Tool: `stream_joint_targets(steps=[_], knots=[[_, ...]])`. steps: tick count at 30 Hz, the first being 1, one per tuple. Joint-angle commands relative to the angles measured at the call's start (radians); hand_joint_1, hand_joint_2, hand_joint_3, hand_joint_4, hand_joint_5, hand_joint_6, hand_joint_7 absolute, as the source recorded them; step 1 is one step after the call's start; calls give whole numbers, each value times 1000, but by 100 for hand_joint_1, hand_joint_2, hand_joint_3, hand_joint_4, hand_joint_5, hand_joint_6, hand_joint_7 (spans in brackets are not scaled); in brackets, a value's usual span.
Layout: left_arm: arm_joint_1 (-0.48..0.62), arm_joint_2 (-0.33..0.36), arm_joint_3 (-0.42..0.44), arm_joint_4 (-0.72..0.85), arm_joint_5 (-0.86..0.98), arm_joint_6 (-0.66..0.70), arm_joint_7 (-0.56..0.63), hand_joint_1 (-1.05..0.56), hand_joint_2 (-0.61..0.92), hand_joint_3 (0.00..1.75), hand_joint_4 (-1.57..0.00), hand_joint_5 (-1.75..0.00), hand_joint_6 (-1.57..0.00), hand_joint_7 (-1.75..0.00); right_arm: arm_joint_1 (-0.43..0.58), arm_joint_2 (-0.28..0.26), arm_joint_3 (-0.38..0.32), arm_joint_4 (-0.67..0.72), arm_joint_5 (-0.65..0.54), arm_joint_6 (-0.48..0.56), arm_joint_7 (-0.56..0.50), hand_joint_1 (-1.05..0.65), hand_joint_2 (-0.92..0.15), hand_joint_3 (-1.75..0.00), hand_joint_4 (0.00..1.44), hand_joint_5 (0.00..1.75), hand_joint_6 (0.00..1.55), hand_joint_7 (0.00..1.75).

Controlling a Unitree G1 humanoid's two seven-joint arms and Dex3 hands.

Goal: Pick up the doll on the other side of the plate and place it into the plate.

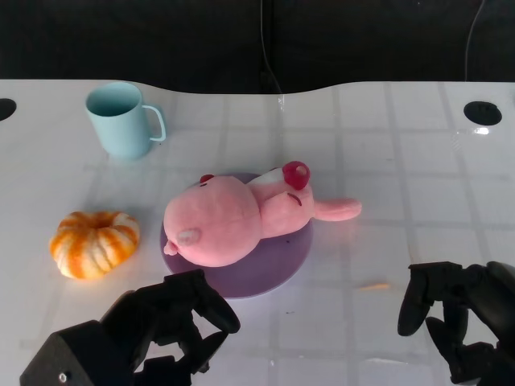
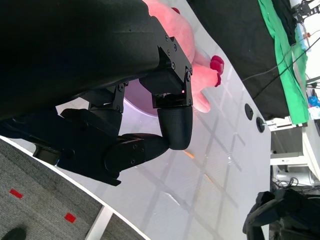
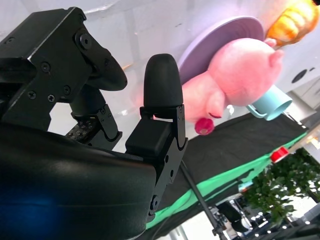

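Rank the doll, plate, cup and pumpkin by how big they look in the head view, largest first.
1. Pink doll, with the purple plate close behind; the doll hides much of the plate, so their order is unsure.
3. Orange pumpkin and blue cup look about alike; the cup stands farther away, so I will not rank them.
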Motion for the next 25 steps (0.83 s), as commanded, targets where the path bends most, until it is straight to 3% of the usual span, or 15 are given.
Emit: stream_joint_targets(steps=[1, 25], knots=[[3, 7, 3, 20, -3, -27, 0, -21, 84, 62, -60, -175, -63, -132, -7, -12, 4, 18, -12, -14, -13, 12, -24, -146, 91, 175, 87, 136], [5, 17, 16, 38, -12, -37, -9, -21, 85, 59, -59, -175, -64, -131, -16, -5, 41, 19, -51, 22, -14, 12, -30, -135, 90, 175, 87, 133]])
